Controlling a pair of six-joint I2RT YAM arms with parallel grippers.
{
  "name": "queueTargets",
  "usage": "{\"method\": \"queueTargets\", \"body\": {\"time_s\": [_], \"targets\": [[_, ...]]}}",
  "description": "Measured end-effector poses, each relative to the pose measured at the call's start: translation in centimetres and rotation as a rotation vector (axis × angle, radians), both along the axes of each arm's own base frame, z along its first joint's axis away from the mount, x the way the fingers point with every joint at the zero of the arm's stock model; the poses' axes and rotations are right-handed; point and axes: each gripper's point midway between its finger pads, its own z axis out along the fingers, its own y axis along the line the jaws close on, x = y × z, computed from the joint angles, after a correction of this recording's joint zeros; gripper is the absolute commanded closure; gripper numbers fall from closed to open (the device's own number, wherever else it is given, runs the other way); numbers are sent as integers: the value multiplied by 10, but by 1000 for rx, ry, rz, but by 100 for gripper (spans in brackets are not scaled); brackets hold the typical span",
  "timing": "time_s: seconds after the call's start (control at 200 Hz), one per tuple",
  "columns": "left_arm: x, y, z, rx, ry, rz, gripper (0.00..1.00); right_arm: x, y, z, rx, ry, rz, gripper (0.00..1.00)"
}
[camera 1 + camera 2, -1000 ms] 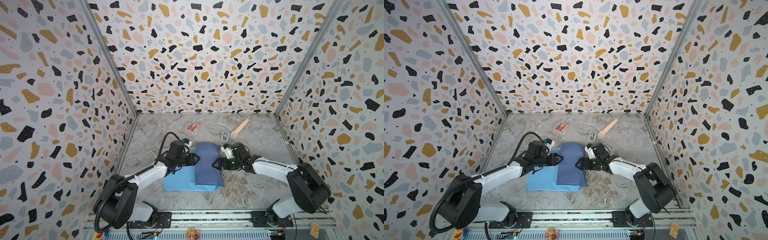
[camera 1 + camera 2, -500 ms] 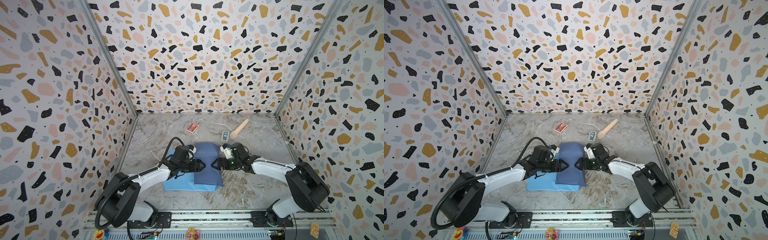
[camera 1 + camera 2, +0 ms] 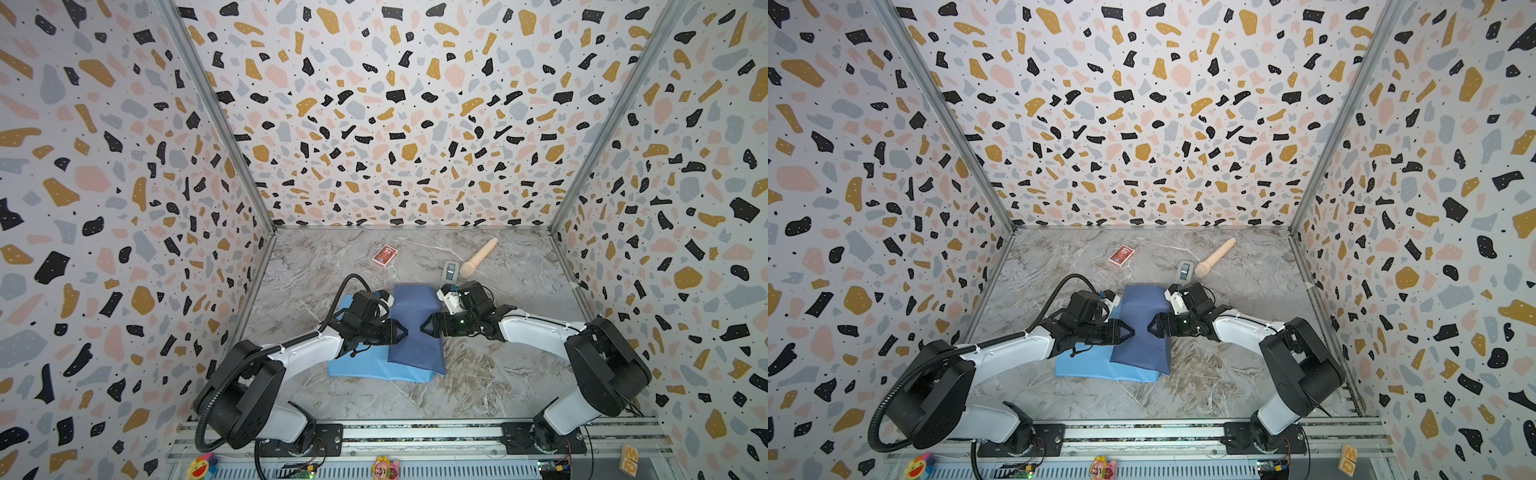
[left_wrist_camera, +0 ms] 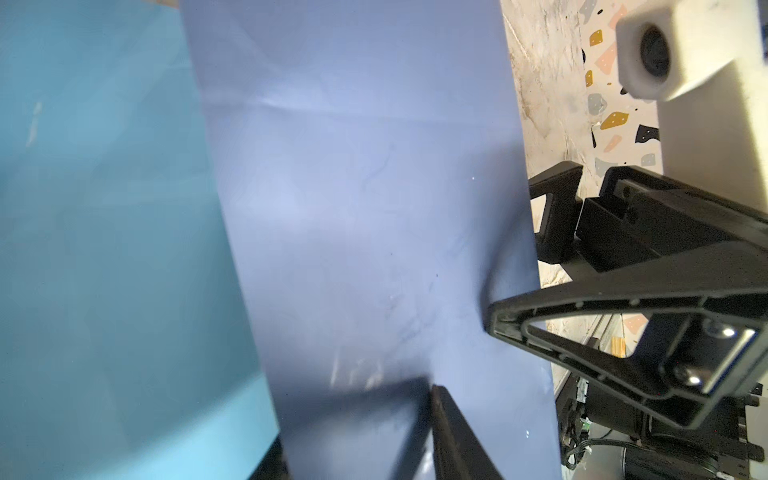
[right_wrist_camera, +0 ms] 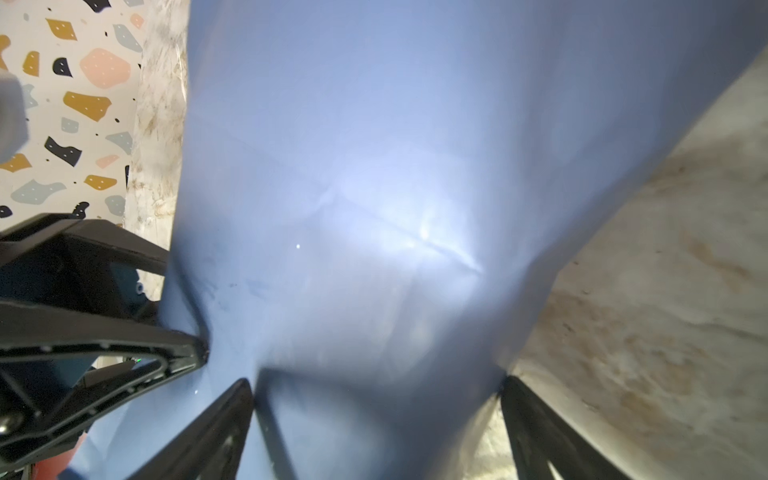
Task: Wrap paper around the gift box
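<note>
1. Basically, table [image 3: 478, 382]: grey marbled top, speckled walls on 3 sides; both arm bases sit on the rail along its front edge.
2. Left arm [image 3: 307, 353]: base front-left, white link slopes up and in toward the middle, forearm low and approx. level, wrist over the light-blue part of the sheet w/ a black cable looping above it. Points rightward.
3. Right arm [image 3: 536, 328]: mirror pose. Base front-right, white link reaching in leftward, wrist low by the sheet's right edge.
4. Paper [image 3: 357, 365]: mid-table, btwn the two arms. Light-blue layer lies flat on the table; a darker blue flap [image 3: 415, 299] is folded over it and humps up. Gift box not visible anywhere, only that hump under the flap.
5. Left claw [image 3: 402, 331]: over the dark flap, its tip facing the other claw's tip w/ a small gap, in both top views. Right wrist view shows its fingers [image 5: 183, 349] partly apart, tips at the flap's side; can't tell if they nip the paper.
6. Right claw [image 3: 423, 330]: fingers [image 5: 232, 419] stand wide, flanking the hump, each tip right against the paper; can't tell if they squeeze it. Left wrist view: one fingertip [image 4: 503, 320] sits on the flap's edge.
7. Small stuff toward the back wall: pale wooden stick [image 3: 478, 259], red card pack [image 3: 384, 254], small grey gadget [image 3: 450, 272] just beside the stick's fat end and near the right wrist.
</note>
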Motion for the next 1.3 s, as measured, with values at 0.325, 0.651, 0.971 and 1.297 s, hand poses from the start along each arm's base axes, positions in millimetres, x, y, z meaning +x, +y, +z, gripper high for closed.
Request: {"method": "queueTargets", "body": {"time_s": [0.325,0.651,0.971,1.297], "targets": [[0,-1,-2,-30,-16,13,68,11,-14,6,-26,4,-6,9],[1,0,-2,-52,-23,32,70,10,3,24,-11,-17,22,17],[-1,0,0,-92,7,89,73,22,12,23,-50,-1,27,19],[-3,-5,1,-119,23,116,76,25,5,17,-91,-16,47,14]]}}
